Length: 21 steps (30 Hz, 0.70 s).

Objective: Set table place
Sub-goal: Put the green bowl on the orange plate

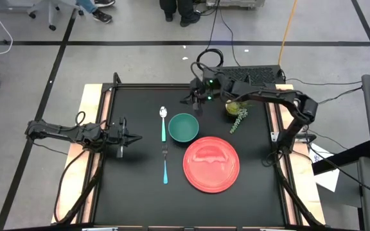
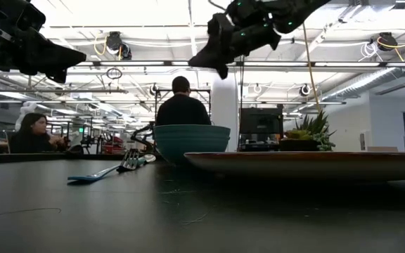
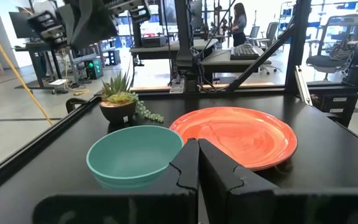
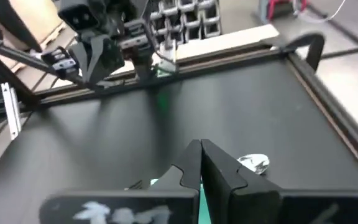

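On the black surface (image 1: 140,186) the place setting lies gathered near the middle. The red plate (image 1: 211,164) sits toward the near right, and the teal bowl (image 1: 183,127) stands just beside its far left rim. Left of the bowl lies the spoon (image 1: 163,122), and nearer the front the fork (image 1: 165,163), both with teal handles. A small potted plant (image 1: 236,110) stands right of the bowl, apart from the plate.

The left claw (image 1: 122,137) hovers over the surface's left part, well apart from the cutlery, its fingers pressed together and empty. The right claw (image 1: 196,99) hangs above the far middle of the surface, beyond the bowl, likewise closed with nothing held.
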Motion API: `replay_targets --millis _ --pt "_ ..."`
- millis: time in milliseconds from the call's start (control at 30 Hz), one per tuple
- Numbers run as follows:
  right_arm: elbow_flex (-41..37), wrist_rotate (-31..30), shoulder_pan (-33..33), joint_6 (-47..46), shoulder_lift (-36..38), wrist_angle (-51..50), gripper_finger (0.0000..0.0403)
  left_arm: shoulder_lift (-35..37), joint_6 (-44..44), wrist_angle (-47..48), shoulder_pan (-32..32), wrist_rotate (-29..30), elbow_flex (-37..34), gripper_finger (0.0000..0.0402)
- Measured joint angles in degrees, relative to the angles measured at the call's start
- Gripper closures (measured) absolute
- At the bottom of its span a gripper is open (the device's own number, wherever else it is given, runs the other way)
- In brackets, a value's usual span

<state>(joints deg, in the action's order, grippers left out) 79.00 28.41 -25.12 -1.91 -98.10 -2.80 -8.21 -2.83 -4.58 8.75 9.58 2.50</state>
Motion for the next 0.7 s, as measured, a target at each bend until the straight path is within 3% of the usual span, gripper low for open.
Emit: replay_targets --millis 267,700 --pt "7.73 0.3 0.73 3.7 -8.25 -10.96 0.0403 0.02 0.11 -0.06 0.0 0.02 0.0 0.0392" --pt "9.46 -0.17 0.85 4.74 -9.87 -11.51 0.0403 0.02 0.09 0.11 -0.04 0.0 0.0 0.0392"
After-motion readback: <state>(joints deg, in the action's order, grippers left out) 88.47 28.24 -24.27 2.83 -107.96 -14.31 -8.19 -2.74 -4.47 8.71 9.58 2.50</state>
